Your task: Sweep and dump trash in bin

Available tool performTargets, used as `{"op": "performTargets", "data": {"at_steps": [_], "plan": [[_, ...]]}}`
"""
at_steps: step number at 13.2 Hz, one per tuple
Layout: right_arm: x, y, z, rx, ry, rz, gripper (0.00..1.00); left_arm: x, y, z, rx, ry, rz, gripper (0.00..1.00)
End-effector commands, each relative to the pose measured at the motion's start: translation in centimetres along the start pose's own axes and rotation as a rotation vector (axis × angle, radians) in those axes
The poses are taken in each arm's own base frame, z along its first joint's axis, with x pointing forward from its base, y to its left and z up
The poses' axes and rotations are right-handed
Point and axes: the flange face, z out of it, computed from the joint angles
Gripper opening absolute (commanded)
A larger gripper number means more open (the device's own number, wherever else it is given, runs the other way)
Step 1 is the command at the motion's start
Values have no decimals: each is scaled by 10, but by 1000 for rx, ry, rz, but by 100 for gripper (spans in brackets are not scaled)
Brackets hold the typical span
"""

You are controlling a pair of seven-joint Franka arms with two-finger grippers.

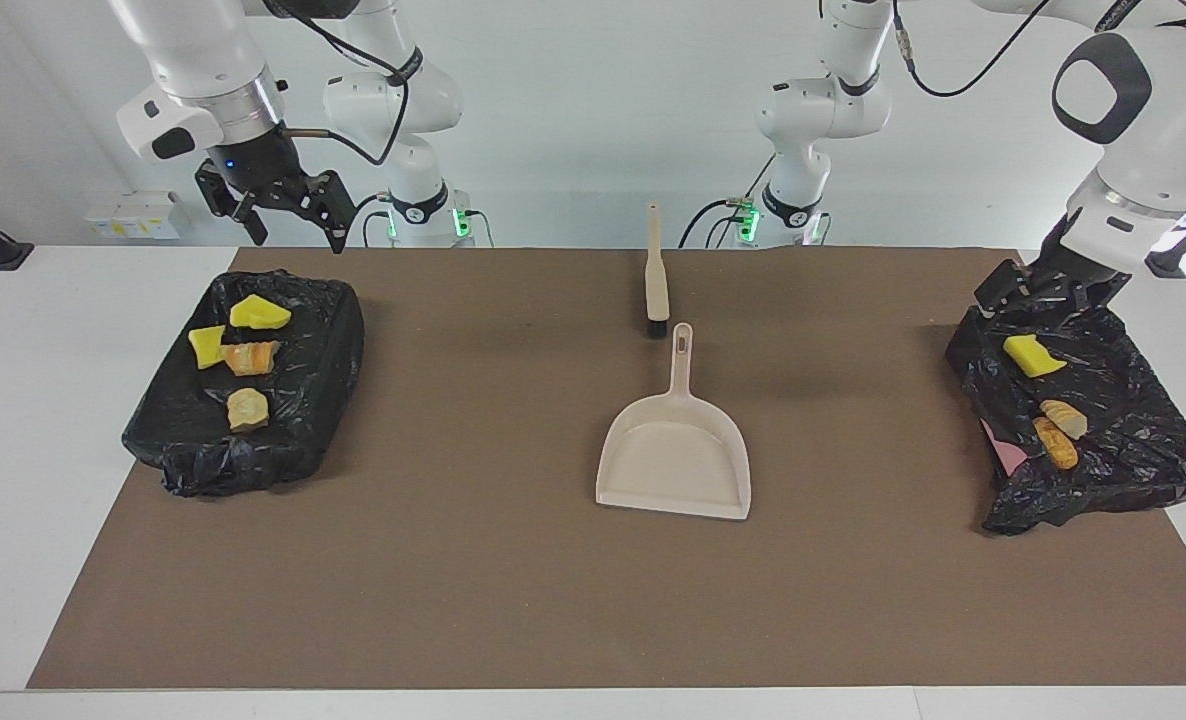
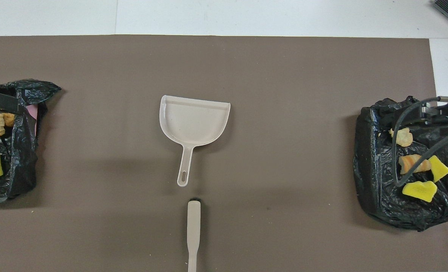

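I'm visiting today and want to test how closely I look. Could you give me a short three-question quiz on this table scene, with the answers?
1. True or false: some trash lies in the dustpan.
2. How many trash pieces lie on the black bag at the right arm's end of the table?
3. Which tool lies nearer to the robots: A) the dustpan, B) the brush?

Key
1. False: the pan is bare.
2. Four; the other bag holds three.
3. B.

Both arms hold nothing: the left gripper is over its bag's edge, the right gripper is above its own bag, both open.
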Motion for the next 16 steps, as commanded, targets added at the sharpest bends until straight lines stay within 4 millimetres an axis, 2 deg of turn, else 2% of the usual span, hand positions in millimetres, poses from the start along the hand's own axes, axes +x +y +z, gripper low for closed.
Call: {"op": "performTargets", "data": {"at_steps": [1,3,5,7,10,12,16], "plan": [[-3,3,-4,7,9,-28,100,-8,19,-14,-2,-2,-6,100],[-3,3,-4,7,11,-28,100,-19,17,-21,38,-47,4,100],[-3,3,-4,7,11,-28,100,-36,16,-52,35,-8,-3,100],[-3,5,-4,7,9,-23,100,-52,17,-43,33,-36,0,100],[-2,7,-4,8,9,-20,100,-48,17,-50,44,-44,14,100],[-3,6,-4,7,8,-22,100,-52,29,-57,42,-66,33,100],[-3,6,-4,7,8,-22,100,-48,31,-52,38,-82,36,100]]}}
